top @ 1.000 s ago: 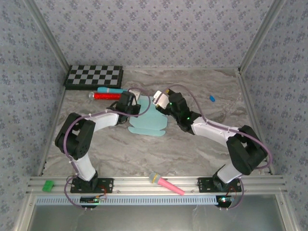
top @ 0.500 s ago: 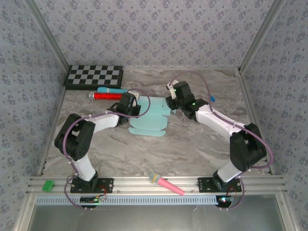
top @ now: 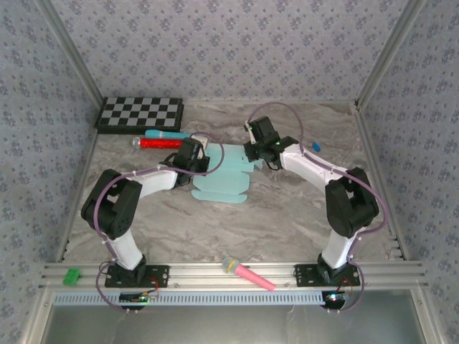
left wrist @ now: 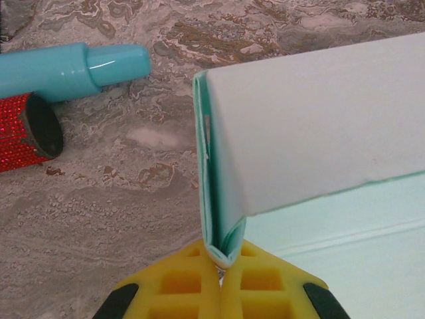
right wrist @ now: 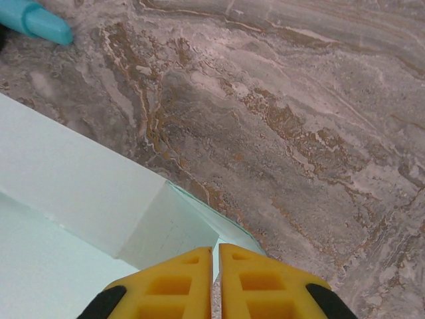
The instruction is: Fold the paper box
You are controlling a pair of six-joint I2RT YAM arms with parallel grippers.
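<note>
The paper box (top: 224, 178) is a pale aqua die-cut sheet lying mostly flat on the marble table. My left gripper (top: 195, 156) sits at its left edge. In the left wrist view its yellow fingers (left wrist: 192, 282) are shut on a doubled-over fold of the card (left wrist: 219, 199), which stands up from the sheet. My right gripper (top: 252, 152) sits at the sheet's right edge. In the right wrist view its jaws (right wrist: 216, 256) are closed to a thin slit at the corner of a raised flap (right wrist: 166, 219).
A teal pen (top: 163, 134) and a red glitter tube (top: 156, 142) lie just left of the sheet, close to my left gripper. A checkerboard (top: 140, 113) sits at the back left. A pink microphone (top: 247, 274) and a green block (top: 71, 276) rest on the front rail.
My right gripper has shifted slightly at the sheet's right edge and has closed from wide open. The left gripper has kept its grip in place.
</note>
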